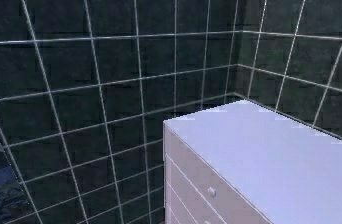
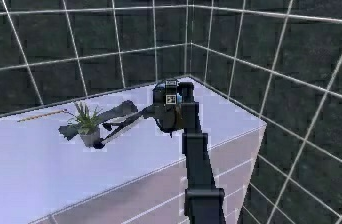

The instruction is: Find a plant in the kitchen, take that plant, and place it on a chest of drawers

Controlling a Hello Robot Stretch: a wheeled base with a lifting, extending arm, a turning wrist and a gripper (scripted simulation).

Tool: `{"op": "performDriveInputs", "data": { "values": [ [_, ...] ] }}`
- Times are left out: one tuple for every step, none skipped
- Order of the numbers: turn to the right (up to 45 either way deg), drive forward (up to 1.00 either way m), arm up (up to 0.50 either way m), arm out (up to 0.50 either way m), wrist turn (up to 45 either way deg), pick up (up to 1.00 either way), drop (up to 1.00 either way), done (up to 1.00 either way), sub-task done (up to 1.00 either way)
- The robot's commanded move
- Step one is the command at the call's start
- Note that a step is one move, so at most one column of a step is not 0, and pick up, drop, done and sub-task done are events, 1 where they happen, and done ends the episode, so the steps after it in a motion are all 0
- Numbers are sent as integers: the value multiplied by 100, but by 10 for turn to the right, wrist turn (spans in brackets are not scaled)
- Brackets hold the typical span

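Dark-tiled walls (image 1: 79, 80) back a white chest of drawers (image 1: 279, 150). The plant (image 2: 83, 125) stands on top at the pincer (image 2: 97, 131), whose grip cannot be told. Placement appears nearly complete, with only withdrawal left.

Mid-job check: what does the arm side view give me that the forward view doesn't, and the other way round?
Arm side view: the arm stretched over the white chest of drawers, with the claw at a small potted plant standing on the chest's top. I cannot tell whether the claw holds anything. Forward view: a small knob on one drawer front, seen from the chest's corner. Both: the same white chest with its drawer fronts, and the dark tiled walls behind it.
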Motion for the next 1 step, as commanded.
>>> {"op": "performDriveInputs", "data": {
  "values": [
    [0,0,10,0,0,0,0,0,0]
  ]
}}
